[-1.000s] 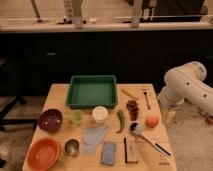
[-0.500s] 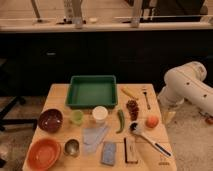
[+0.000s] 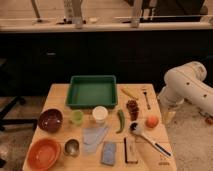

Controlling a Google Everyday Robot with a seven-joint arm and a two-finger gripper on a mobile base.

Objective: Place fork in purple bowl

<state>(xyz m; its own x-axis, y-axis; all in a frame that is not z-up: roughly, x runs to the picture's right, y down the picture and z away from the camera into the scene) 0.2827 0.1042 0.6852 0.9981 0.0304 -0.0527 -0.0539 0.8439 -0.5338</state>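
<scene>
Camera view: fork (image 3: 146, 96) lies on table (image 3: 57, 97) at 2 o'clock, beside green tray (image 3: 92, 91). Purple bowl (image 3: 50, 120) at 8 o'clock, well apart. End effector (image 3: 168, 114) hangs at 3 o'clock edge, released, empty. Step: approach. Next move likely calls for descent onto thin handle, then pinch.

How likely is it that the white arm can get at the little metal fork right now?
Probably yes. The fork lies bare near the table edge closest to the arm, with nothing over it. The tool is in view just past the table's right edge.
</scene>
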